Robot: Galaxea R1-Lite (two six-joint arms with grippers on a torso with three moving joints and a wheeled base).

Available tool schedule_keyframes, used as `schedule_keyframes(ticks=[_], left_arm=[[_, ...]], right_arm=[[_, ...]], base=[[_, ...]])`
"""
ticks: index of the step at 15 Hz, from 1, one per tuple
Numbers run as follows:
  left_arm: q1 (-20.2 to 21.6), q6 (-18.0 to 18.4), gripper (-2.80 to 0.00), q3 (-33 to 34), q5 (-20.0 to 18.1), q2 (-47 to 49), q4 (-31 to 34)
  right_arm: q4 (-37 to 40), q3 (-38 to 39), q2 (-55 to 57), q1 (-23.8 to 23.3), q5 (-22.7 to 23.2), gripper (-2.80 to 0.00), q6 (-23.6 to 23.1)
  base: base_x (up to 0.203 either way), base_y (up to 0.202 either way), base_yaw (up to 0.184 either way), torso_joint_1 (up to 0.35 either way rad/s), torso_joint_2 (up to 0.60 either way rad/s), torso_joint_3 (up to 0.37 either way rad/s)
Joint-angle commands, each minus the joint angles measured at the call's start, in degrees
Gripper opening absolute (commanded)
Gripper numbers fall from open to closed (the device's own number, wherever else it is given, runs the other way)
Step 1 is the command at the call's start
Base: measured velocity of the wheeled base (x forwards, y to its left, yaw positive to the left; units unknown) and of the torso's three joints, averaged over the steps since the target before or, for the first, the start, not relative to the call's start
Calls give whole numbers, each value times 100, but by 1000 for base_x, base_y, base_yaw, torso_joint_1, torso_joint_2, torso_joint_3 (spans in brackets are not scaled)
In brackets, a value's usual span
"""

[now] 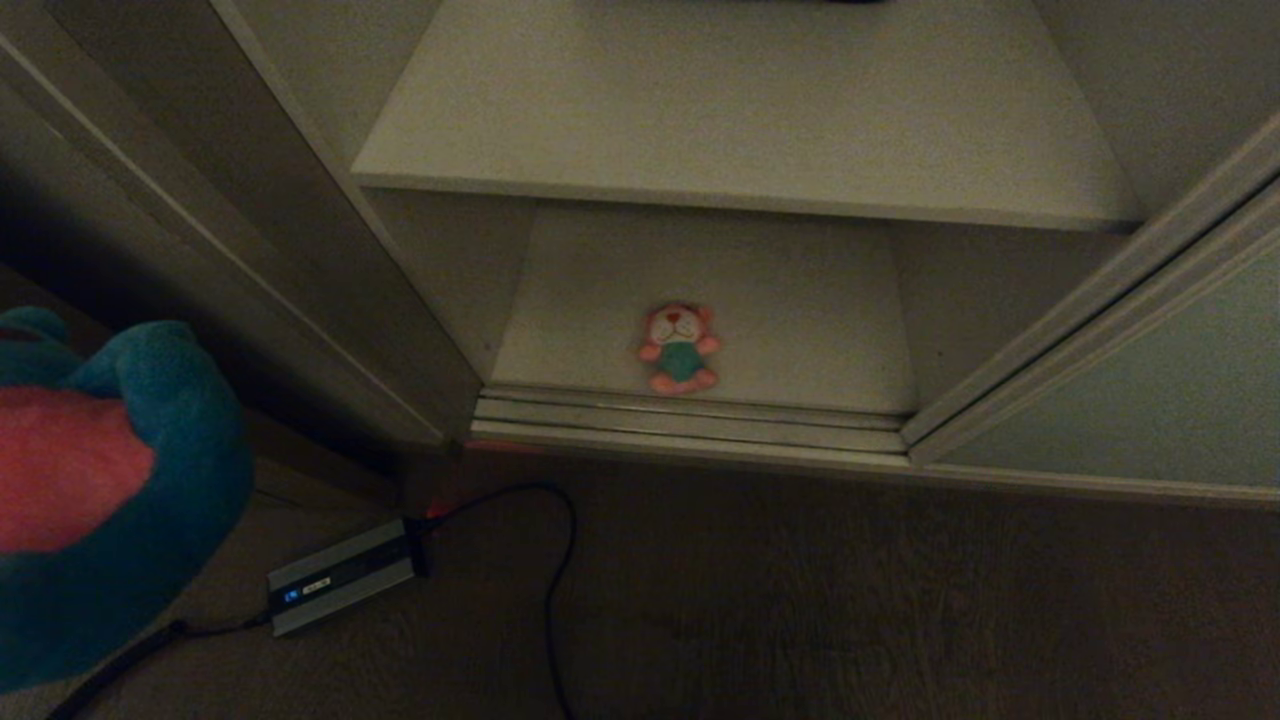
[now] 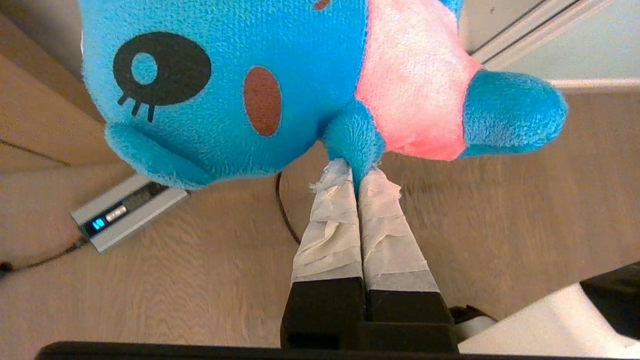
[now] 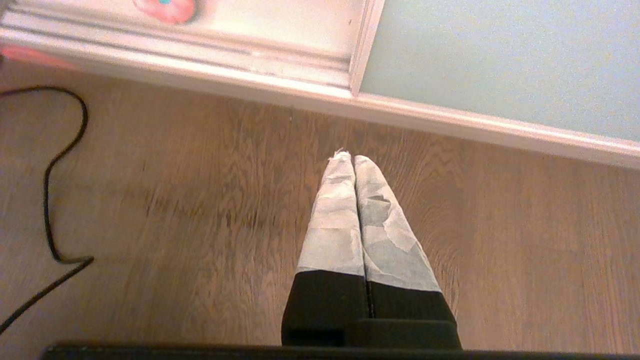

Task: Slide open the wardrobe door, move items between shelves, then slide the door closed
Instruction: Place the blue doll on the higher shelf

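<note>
Left gripper (image 2: 356,176) was clamped tight on 1 limb of the blue plush toy with pink shirt (image 2: 280,85), hanging over wood floor. Pink plush toy with teal shirt (image 1: 679,348) lay ahead on the off-white bottom shelf (image 1: 800,320). Thin pinch, I'd say: carry slowly, release only above a shelf. Right gripper (image 3: 353,159) closed, empty.

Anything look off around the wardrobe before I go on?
One oddity: the blue plush toy dangles from the left tool by one small limb, a thin hold. A cabled grey box lies on the floor by the open wardrobe.
</note>
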Motion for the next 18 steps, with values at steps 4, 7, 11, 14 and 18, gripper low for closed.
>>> schedule_keyframes(ticks=[4, 7, 11, 14, 18], left_arm=[[2, -11, -280, -39, -23, 301, -324], [2, -4, -280, -33, -23, 490, -442], [2, -15, -280, -558, -21, 1240, -465], [-8, -18, -280, -1519, -2, 2313, -498], [-326, -34, -280, -2534, -10, 3738, -901]], right_arm=[[10, 18, 2, -2, 3, -280, -3], [2, 18, 2, -2, 3, -280, -3], [2, 18, 2, -2, 3, -280, -3], [2, 18, 2, -2, 3, -280, -3], [2, 18, 2, -2, 3, -280, -3]], base=[[0, 0, 0, 4, 4, 202], [0, 0, 0, 2, -5, 200], [0, 0, 0, -1, 1, 123], [0, 0, 0, 1, -1, 9], [0, 0, 0, 0, 0, 0]])
